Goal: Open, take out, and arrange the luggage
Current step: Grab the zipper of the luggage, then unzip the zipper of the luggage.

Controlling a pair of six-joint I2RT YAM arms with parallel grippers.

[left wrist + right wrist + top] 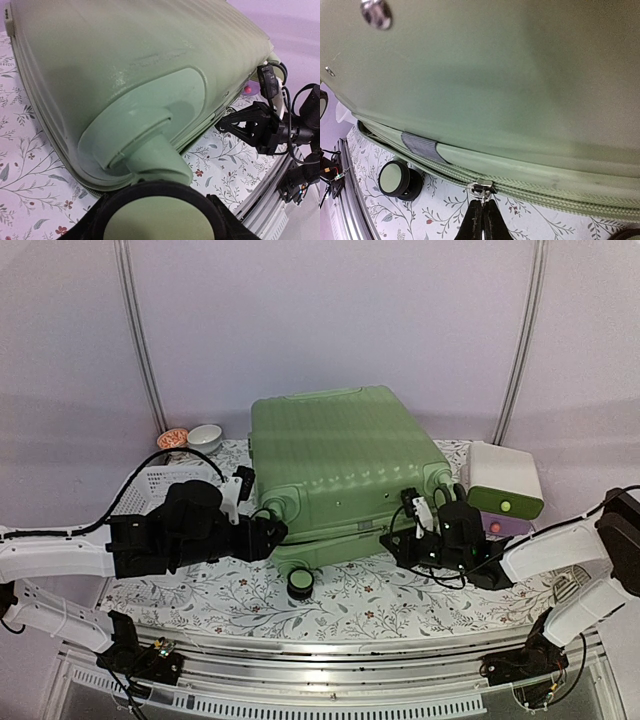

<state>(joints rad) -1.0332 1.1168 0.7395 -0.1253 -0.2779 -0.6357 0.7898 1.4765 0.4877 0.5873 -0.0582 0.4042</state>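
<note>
luggage (pixel 340 465) flat mid-table, lid down; my right gripper (pixel 482 220) pressed together, pinching zipper pull (pixel 481 189) on near edge; my left gripper (pixel 272 536) spread beside corner wheel (pixel 156 220), contact unclear. Risks: small tab slipping from my fingertips under drag; slider jamming at corner curve; case sliding on table if left side gives no bracing.

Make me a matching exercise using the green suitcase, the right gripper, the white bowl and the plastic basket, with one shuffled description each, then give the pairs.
1. luggage
2. right gripper
3. bowl
4. basket

A. white, perforated, left of the luggage
B. shut on the zipper pull
C. light green, ribbed shell
D. white, round, back left corner

Pairs: 1-C, 2-B, 3-D, 4-A
</note>
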